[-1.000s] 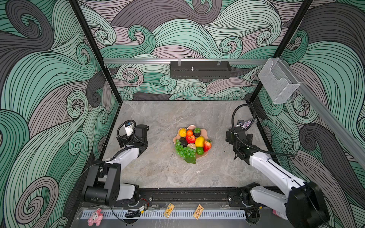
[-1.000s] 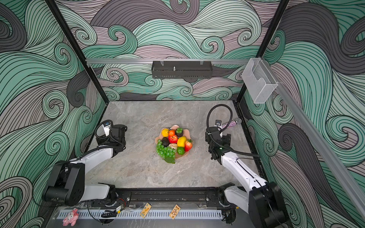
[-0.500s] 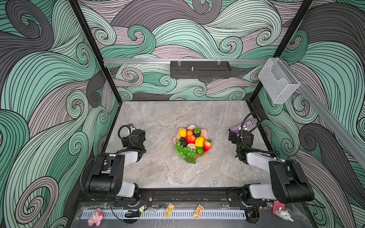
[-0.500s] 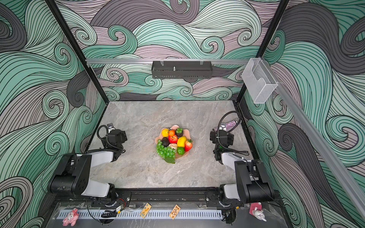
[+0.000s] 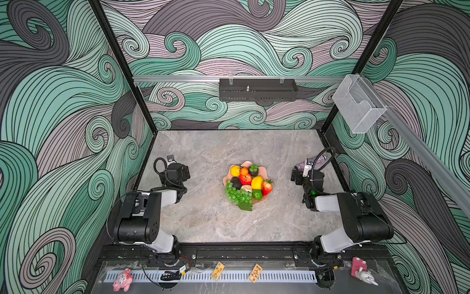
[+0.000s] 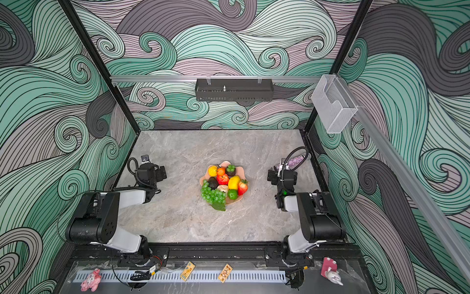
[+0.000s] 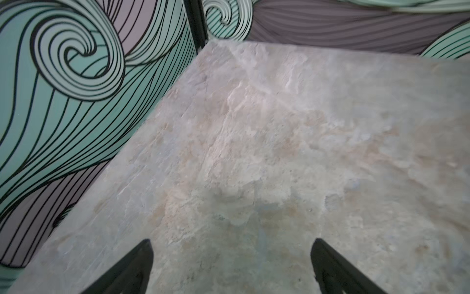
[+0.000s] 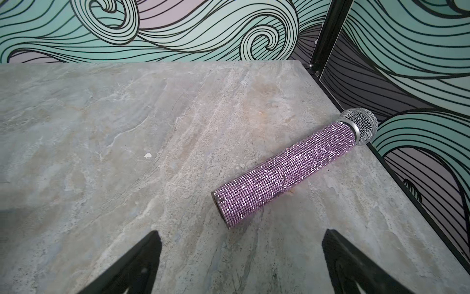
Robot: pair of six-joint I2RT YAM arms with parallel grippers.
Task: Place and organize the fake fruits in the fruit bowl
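The salmon-pink fruit bowl sits mid-table in both top views. It holds the fake fruits: red apple, lemon, strawberry, green grapes, lime, oranges, a dark avocado and a beige ball. My left gripper hovers open over bare table near the left wall. My right gripper is open near the right wall, with nothing between its fingers.
A glittery purple microphone lies just beyond the right gripper by the right wall. A clear box hangs on the right wall and a black shelf on the back one. A pink plush pig lies on the front rail.
Both arms have folded back and down toward their bases. The grippers stay open near the table's sides. The fruits and bowl have not moved.
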